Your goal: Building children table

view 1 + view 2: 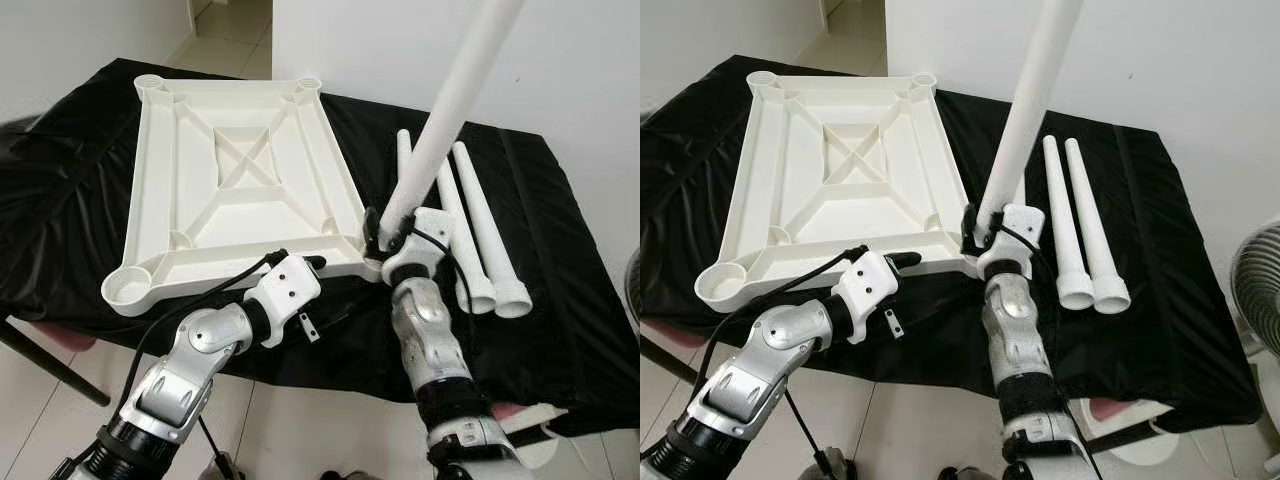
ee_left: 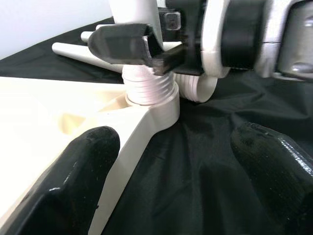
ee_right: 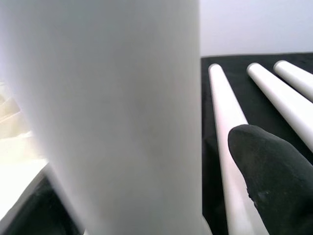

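A white tabletop (image 1: 150, 180) lies upside down on a black cloth. At its near right corner socket (image 2: 155, 108), a white leg (image 1: 450, 100) stands tilted, its threaded end in the socket. My right gripper (image 1: 385, 235) is open around this leg just above the socket; a black finger (image 3: 264, 171) stands clear of its side. My left gripper (image 1: 318, 262) is open low at the tabletop's front edge, just left of that corner, with one finger (image 2: 73, 181) before the rim and the other over the cloth. Three loose legs (image 1: 490, 240) lie side by side to the right.
The black cloth (image 1: 560, 250) covers a low surface whose front edge runs just below my grippers. A fan (image 1: 1255, 290) stands at the far right. A white wall rises behind, and pale floor tiles show at the front.
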